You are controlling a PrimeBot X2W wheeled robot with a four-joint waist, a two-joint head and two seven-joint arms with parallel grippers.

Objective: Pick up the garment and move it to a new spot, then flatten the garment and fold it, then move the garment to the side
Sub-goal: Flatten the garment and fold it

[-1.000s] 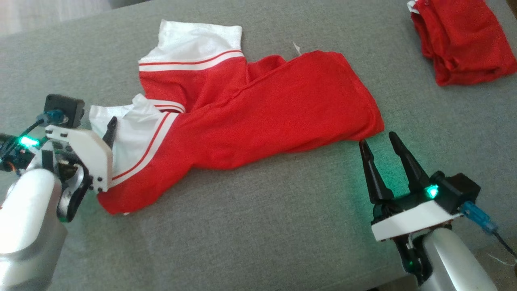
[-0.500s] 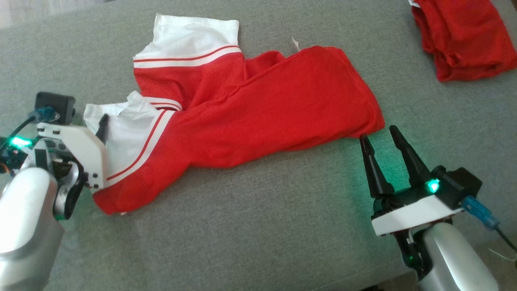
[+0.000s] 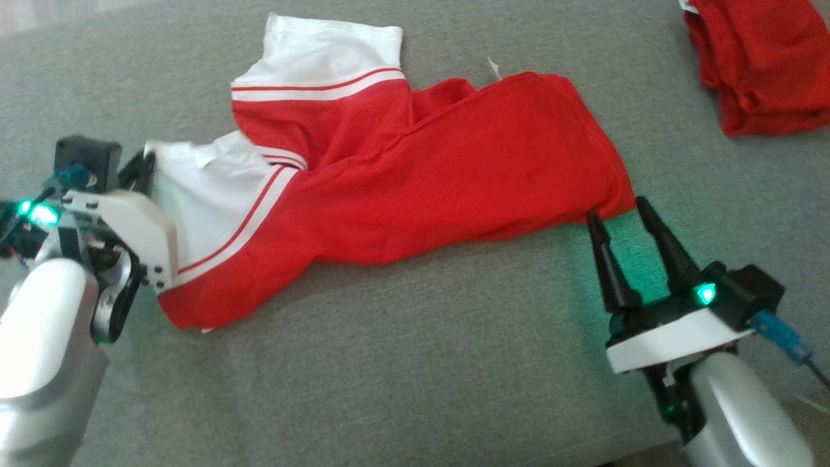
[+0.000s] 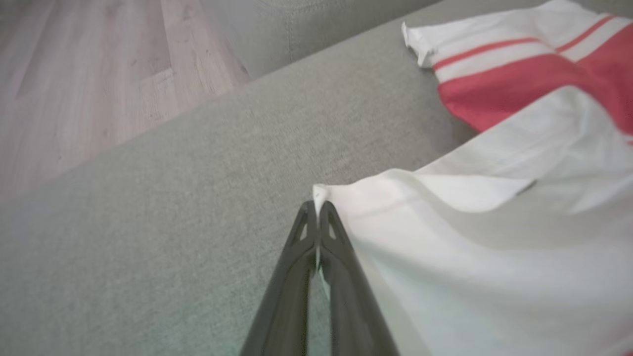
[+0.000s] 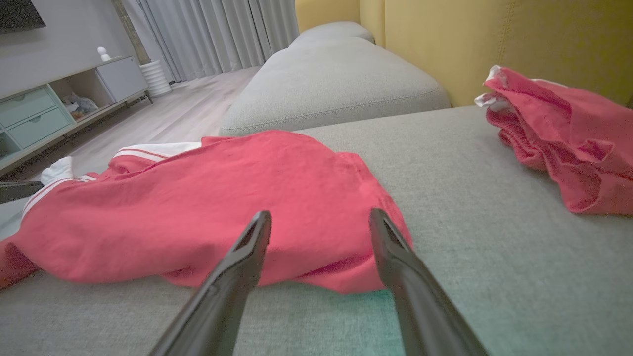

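Note:
The garment is a pair of red shorts with white, red-striped cuffs, spread across the grey cushion. My left gripper is shut on the corner of the nearer white cuff; in the left wrist view the closed fingertips pinch the hem. My right gripper stands open at the garment's red waist end, its fingers spread just before the fabric edge, nothing between them.
A second red garment lies crumpled at the far right of the cushion, also in the right wrist view. A yellow backrest rises behind. Wooden floor lies past the cushion's left edge.
My left gripper has shut on the white cuff corner. The head camera shifted slightly. My right gripper stays open at the waist end.

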